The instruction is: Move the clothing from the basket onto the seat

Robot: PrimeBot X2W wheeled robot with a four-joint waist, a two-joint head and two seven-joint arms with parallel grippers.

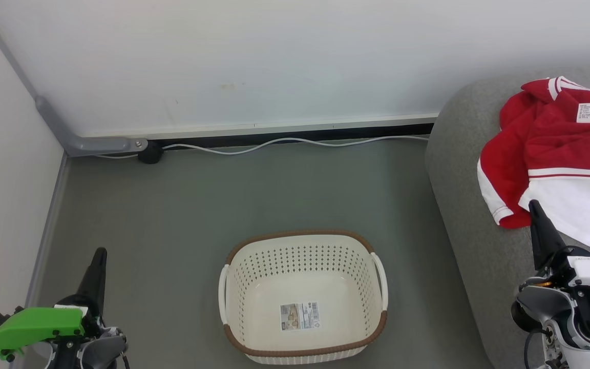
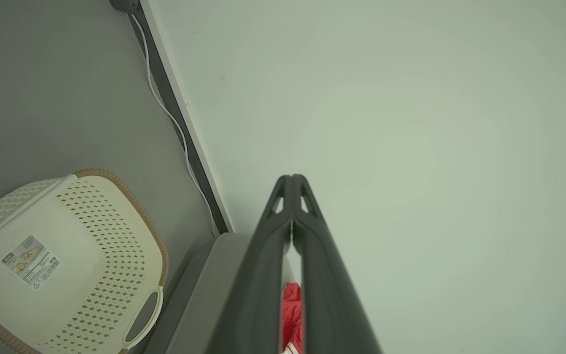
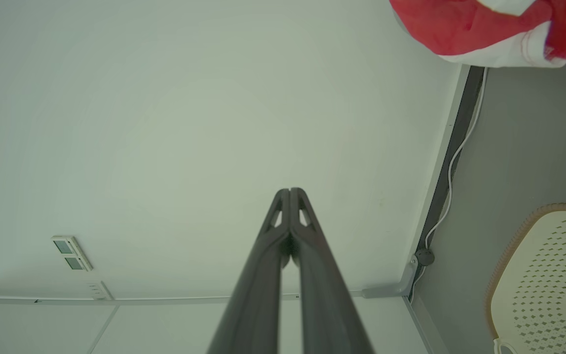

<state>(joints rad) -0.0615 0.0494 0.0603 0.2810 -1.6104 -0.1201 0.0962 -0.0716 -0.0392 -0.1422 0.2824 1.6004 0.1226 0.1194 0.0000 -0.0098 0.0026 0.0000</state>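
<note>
Right pincer (image 1: 535,210) clenched on nothing, its tip just short of the clothing (image 1: 551,148) heaped on the seat (image 1: 459,169) at the right; left pincer (image 1: 100,256) likewise clenched, well apart; basket (image 1: 300,266) between them holds nothing; task doesn't look done

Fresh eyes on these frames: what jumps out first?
The red-and-white clothing heaped on the grey seat at the head view's right stands out first. The cream basket on the floor in the middle holds just a sticker. The left gripper and right gripper sit shut, low at either side.
</note>
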